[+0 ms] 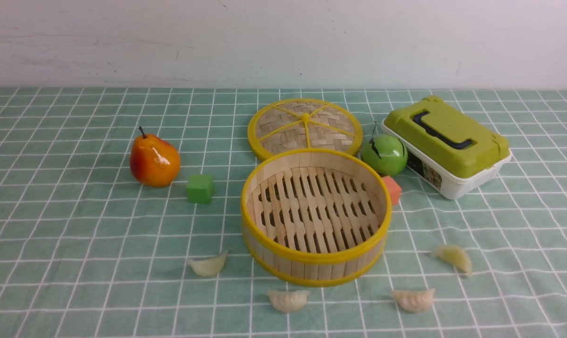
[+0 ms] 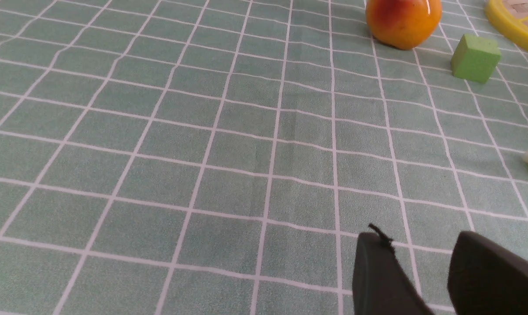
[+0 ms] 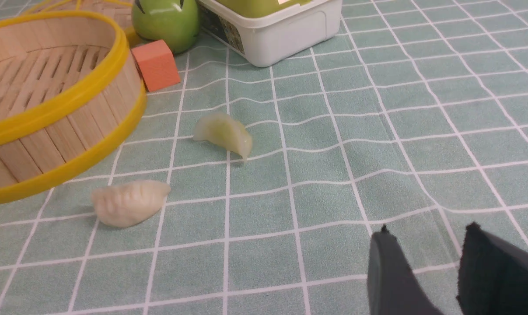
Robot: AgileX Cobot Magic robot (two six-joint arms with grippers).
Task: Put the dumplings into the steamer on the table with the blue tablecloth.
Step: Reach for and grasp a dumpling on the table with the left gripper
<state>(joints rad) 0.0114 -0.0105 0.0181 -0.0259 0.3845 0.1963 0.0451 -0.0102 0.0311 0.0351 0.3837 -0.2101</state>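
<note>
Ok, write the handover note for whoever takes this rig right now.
Left gripper: open, empty. Right gripper: open, empty.
Steamer: uncovered, empty; lid lies behind it.
On the tablecloth around the steamer's near side: left dumpling, front dumpling, near-right dumpling, far-right dumpling.
Done: nothing. Left: all four into the steamer.

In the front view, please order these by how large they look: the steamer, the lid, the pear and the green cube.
1. steamer
2. lid: it lies farther back and is partly hidden, so its true size may be closer to the steamer's
3. pear
4. green cube
</note>
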